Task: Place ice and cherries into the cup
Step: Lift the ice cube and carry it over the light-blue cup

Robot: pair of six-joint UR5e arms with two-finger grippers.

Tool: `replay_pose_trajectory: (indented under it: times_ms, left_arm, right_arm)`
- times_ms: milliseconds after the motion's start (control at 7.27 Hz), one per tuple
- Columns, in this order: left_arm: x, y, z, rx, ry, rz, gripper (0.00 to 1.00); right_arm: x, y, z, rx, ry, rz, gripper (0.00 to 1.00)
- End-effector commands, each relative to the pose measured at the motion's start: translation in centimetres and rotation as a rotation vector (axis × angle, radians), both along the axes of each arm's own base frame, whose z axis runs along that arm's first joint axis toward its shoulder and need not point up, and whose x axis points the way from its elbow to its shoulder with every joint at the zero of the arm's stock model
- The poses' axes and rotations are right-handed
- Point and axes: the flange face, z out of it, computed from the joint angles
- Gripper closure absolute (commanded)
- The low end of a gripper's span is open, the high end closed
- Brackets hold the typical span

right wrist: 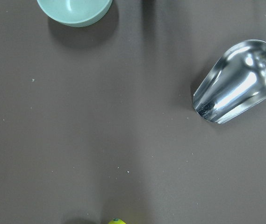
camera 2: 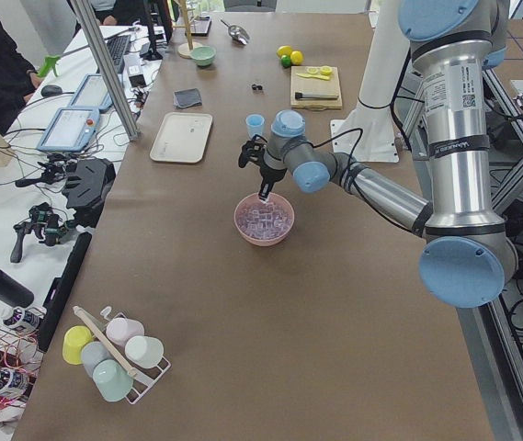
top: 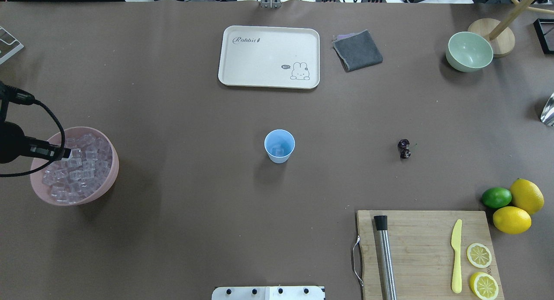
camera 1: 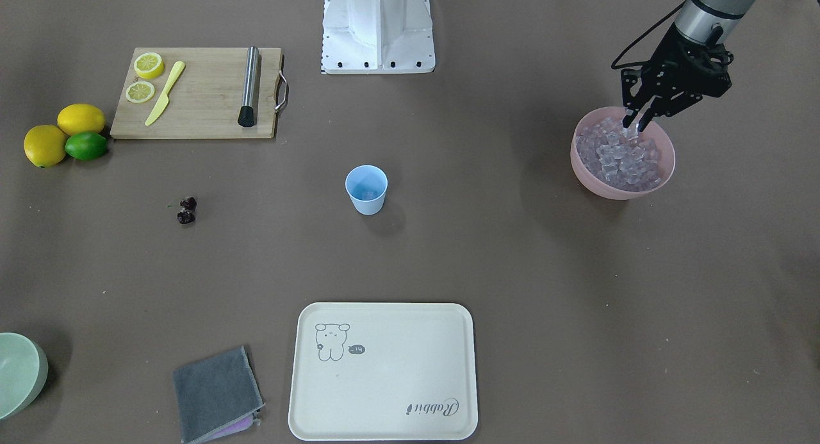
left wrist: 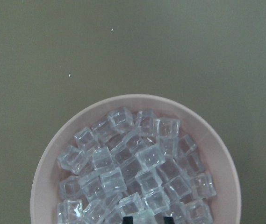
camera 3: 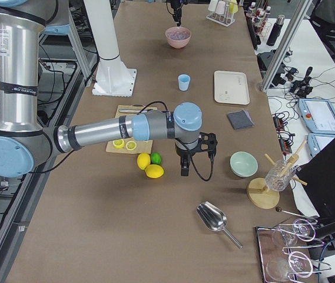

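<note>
Though near cherries [camera 1: 186, 210], cutting board [camera 1: 198, 91] apart.

Heaped ice [camera 1: 621, 159], dark cherries [camera 1: 186, 211] apart, pale blue cup [camera 1: 367, 204] upright

Even, bright overhead light; soft shadows fall beside the cup [camera 1: 366, 189] and pink bowl [camera 1: 668, 172]; strong glare on the metal scoop [right wrist: 238, 84]; the ice [left wrist: 137, 168] looks slightly soft, perhaps out of focus.
</note>
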Motion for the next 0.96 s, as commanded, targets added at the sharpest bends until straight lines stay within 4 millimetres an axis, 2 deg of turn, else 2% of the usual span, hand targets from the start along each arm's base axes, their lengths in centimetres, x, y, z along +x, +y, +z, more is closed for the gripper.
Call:
replay_pose_trajectory:
  times_ms: [0, 138, 275, 413, 550, 688, 826]
  left_arm:
    - [4.9, -4.8, -9.9, 0.077, 0.164, -0.035, 1.00]
    - [8.0, -6.7, -14.4, 0.049, 0.240, -0.056, 1.00]
    - [12.3, -6.1, -17.2, 0.017, 0.285, -0.034, 1.00]
    - [15.2, -6.1, -19.7, 0.010, 0.311, -0.067, 1.00]
    - [19.8, -3.0, -21.4, 0.010, 0.329, -0.078, 1.00]
    - [24.1, -1.7, -23.9, 0.040, 0.337, -0.108, 1.00]
    - [28.7, -1.2, -25.3, 0.021, 0.330, -0.118, 1.00]
  right_arm:
    - [0.0, -0.1, -0.1, 0.003, -0.003, -0.001, 0.00]
    - [0.0, 0.0, -0.1, 0.003, -0.003, -0.001, 0.00]
    - [0.0, 0.1, 0.0, 0.000, -0.003, -0.001, 0.00]
    - [0.0, 0.2, 0.0, 0.000, -0.003, -0.001, 0.00]
    - [0.0, 0.2, 0.0, 0.000, -0.003, -0.001, 0.00]
    - [0.0, 0.2, 0.0, 0.000, -0.003, -0.001, 0.00]
    - [0.0, 0.2, 0.2, -0.003, -0.003, -0.001, 0.00]
